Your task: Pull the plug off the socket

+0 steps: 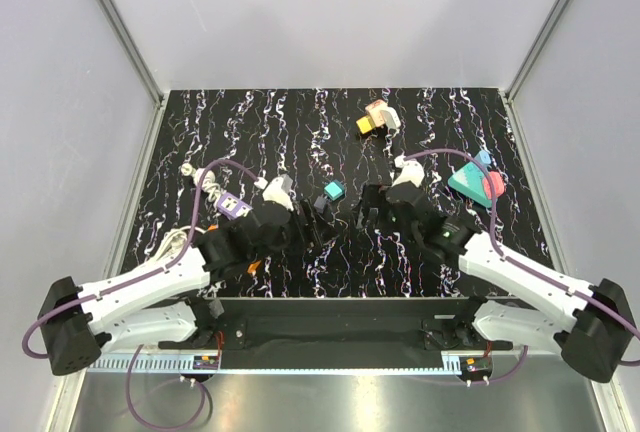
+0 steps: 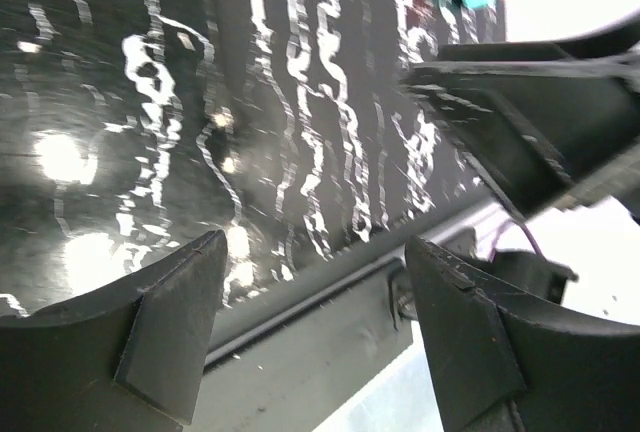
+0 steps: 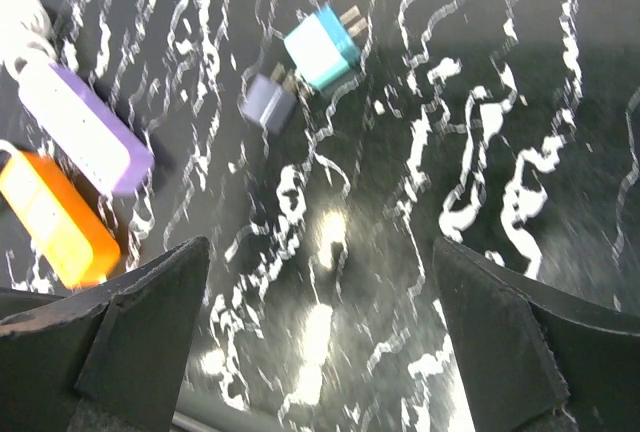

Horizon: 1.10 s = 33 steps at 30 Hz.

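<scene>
Right claw [image 3: 320,252]: fingers stood wide apart, clamped on nothing, well above bare table [image 3: 480,152], presumably poised for an approach. Just ahead of it and slightly left, small grey plug [image 3: 268,102], prongs bare. Just beyond that, teal plug [image 3: 322,44], prongs likewise bare and seated in nothing. Farther off to the claw's left, purple socket strip [image 3: 85,127], with orange block [image 3: 50,217] near its side and white piece [image 3: 20,17] touching its far end. Whether that piece sat plugged in could not be told; if so, judged the pull not yet done. Left claw [image 2: 315,247]: also spread and empty, angled toward the edge rail [image 2: 300,312], with right arm [image 2: 540,112] crossing beyond it. Open room lay ahead and to the right of the right claw, while left arm [image 1: 150,282] crowded the strip's side.
</scene>
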Motion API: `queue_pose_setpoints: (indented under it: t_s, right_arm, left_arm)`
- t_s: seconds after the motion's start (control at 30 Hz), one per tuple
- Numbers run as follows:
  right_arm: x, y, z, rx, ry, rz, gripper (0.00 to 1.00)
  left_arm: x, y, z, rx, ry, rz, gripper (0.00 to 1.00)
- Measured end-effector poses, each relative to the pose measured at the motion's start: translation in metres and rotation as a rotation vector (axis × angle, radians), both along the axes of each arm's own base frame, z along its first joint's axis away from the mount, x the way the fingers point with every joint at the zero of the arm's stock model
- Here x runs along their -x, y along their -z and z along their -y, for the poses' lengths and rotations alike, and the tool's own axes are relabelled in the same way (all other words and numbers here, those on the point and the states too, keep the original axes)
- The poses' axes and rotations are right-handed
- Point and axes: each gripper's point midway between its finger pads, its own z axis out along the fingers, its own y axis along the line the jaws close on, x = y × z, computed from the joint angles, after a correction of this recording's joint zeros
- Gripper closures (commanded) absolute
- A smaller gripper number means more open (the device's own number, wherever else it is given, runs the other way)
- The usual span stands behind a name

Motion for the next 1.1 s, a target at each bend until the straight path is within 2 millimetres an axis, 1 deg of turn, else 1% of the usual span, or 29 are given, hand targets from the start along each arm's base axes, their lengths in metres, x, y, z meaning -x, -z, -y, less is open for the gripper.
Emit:
queue_pose_setpoints:
  t_s: [0.07,0.17,0.27,0.37,0.47,0.53,0.6,0.67,0.7,0.8,0.93,1.0,1.1]
  right_arm:
    - [0.007,0.003,0.007,0.016,0.002,-0.023,0.0]
    - [0.017,0.005,0.017,0.021,0.02,-0.056,0.0]
    - [0.022,0.005,0.025,0.003,0.049,-0.066,0.0]
    - [0.021,0.006,0.035,0.007,0.096,-0.07,0.0]
    - [0.012,0.007,0.048,0.027,0.159,-0.066,0.0]
    - [-0.001,0.004,0.06,0.045,0.216,-0.06,0.0]
    - [-0.018,-0.002,0.07,0.063,0.27,-0.05,0.0]
    - [-0.036,-0.01,0.081,0.071,0.316,-0.039,0.0]
    - [-0.05,-0.015,0.089,0.068,0.348,-0.03,0.0]
    - [-0.078,-0.019,0.107,0.053,0.403,-0.026,0.0]
    - [-0.115,-0.009,0.128,0.026,0.452,-0.05,0.0]
    - [-0.133,-0.002,0.135,0.012,0.464,-0.064,0.0]
    - [-0.162,0.007,0.136,0.003,0.469,-0.075,0.0]
  left_arm:
    - [0.006,-0.005,0.003,0.007,0.025,0.014,0.24]
    - [0.007,-0.013,0.0,-0.022,0.053,0.046,0.23]
    - [0.004,-0.029,-0.001,-0.053,0.085,0.109,0.17]
    - [-0.002,-0.042,-0.001,-0.075,0.117,0.184,0.15]
    - [-0.013,-0.044,-0.003,-0.099,0.136,0.232,0.14]
    - [-0.026,-0.041,-0.004,-0.108,0.138,0.238,0.14]
    - [-0.042,-0.034,-0.004,-0.108,0.139,0.232,0.14]
    - [-0.057,-0.027,-0.005,-0.109,0.14,0.223,0.14]
    - [-0.064,-0.023,-0.006,-0.11,0.142,0.219,0.14]
    - [-0.08,-0.015,-0.008,-0.133,0.15,0.206,0.14]
    - [-0.102,-0.025,-0.002,-0.139,0.171,0.245,0.14]
    - [-0.115,-0.034,0.003,-0.131,0.176,0.279,0.14]
    - [-0.14,-0.043,0.008,-0.117,0.176,0.327,0.14]
